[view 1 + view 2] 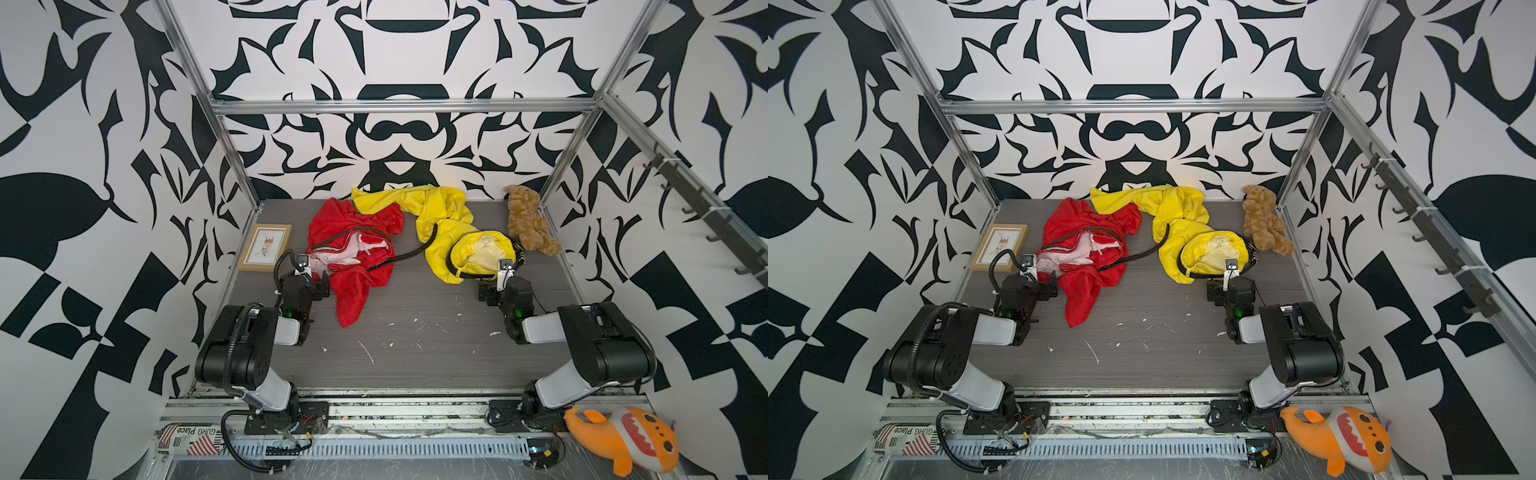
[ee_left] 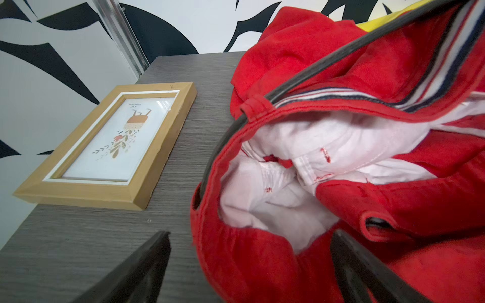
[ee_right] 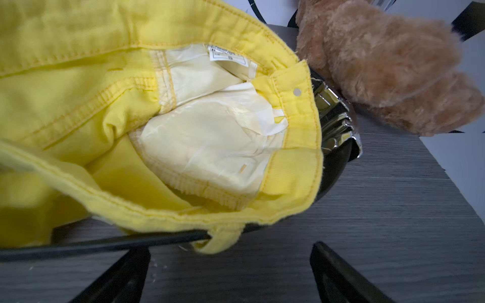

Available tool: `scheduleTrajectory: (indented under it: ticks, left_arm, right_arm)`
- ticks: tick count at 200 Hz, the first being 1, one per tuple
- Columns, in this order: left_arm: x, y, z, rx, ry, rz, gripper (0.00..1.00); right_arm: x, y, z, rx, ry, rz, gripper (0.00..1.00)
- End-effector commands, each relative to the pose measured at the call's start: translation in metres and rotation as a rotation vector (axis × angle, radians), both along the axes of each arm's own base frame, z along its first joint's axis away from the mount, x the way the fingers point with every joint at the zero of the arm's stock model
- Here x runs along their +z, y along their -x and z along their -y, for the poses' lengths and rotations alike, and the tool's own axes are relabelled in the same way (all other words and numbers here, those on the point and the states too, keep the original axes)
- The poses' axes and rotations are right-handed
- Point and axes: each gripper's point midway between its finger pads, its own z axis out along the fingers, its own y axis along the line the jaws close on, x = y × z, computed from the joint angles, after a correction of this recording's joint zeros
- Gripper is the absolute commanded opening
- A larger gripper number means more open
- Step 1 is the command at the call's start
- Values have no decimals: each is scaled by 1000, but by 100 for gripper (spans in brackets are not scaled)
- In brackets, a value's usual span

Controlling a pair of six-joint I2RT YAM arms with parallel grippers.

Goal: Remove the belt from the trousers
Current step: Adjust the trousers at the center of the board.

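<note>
In a top view the red trousers (image 1: pixel 357 216) lie left of centre on the surface (image 1: pixel 415 353) and the yellow trousers (image 1: pixel 444 208) centre-back to right.

Left wrist: the left jaws are spread wide and empty, straddling the red waist's edge. The red pair's belt (image 2: pixel 315 65) is threaded through its loops.

Right wrist: the right jaws are spread wide and empty, just short of the yellow pair's belt (image 3: pixel 105 242), which is also threaded.

Grey wood-grain table (image 1: pixel 415 365): wooden pic frame (image 1: pixel 266 247) flat at left edge; red trousers (image 1: pixel 357 291) crumpled just beside it; yellow trousers (image 1: pixel 444 208) centre-back to right; black belt (image 1: pixel 409 252) tail on bare top btwn the 2 pairs; brown teddy (image 1: pixel 530 222) in right rear corner, next to the yellow pair; white flecks (image 1: pixel 365 351) scattered over front half.
</note>
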Motion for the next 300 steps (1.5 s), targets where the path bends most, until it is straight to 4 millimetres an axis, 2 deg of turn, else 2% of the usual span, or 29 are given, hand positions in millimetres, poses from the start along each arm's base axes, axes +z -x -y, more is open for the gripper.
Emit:
scheduleTrajectory:
  ticks: [1, 227, 237, 253, 276, 280, 288, 300]
  left_arm:
    - [9, -7, 0, 1, 9, 27, 99]
    - [10, -7, 0, 1, 9, 30, 99]
    - [10, -6, 0, 1, 9, 33, 99]
    - [24, -1, -1, 29, -20, 79, 99]
    - [60, 10, 13, 33, -94, 90, 99]
    - [63, 11, 15, 28, -92, 69, 99]
    - [83, 18, 20, 15, -63, 56, 99]
    - [98, 28, 22, 25, 3, 0, 99]
  right_arm:
    - [27, -16, -1, -5, -22, 97, 99]
    - [27, -16, -3, 4, -24, 97, 99]
    - [33, -16, 1, -20, -22, 118, 98]
    - [49, -12, 2, -27, -30, 111, 97]
    - [73, -3, 6, -82, -76, 14, 99]
    - [77, -2, 5, -81, -81, 1, 99]
    - [85, 1, 0, -71, -89, -18, 99]
    - [96, 5, -12, -37, -93, -37, 99]
